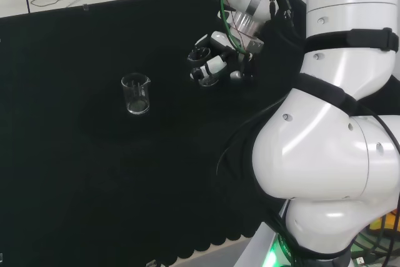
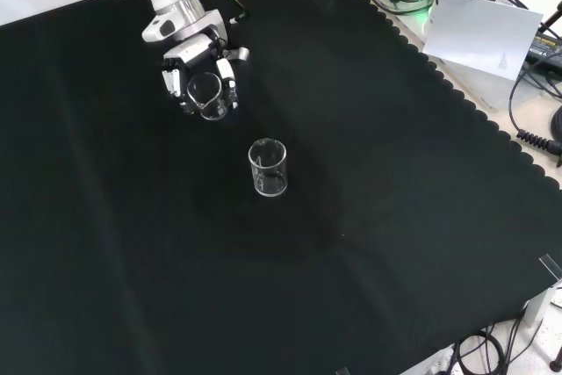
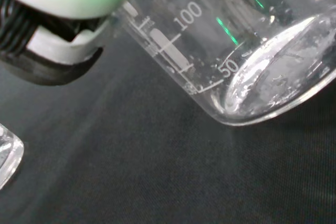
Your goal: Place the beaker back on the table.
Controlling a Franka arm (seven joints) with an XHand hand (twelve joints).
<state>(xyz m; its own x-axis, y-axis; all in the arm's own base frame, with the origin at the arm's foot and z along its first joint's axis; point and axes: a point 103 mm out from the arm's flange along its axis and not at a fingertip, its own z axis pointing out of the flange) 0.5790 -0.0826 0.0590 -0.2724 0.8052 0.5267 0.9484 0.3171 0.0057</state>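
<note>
The hand [image 2: 198, 76] has its fingers [image 1: 212, 65] curled around a clear beaker [image 2: 205, 94] and holds it tilted above the black cloth [image 2: 369, 217]. In the wrist view the beaker's base [image 3: 273, 85] is off the cloth. A second clear beaker [image 2: 268, 168] stands upright on the cloth near the hand.
</note>
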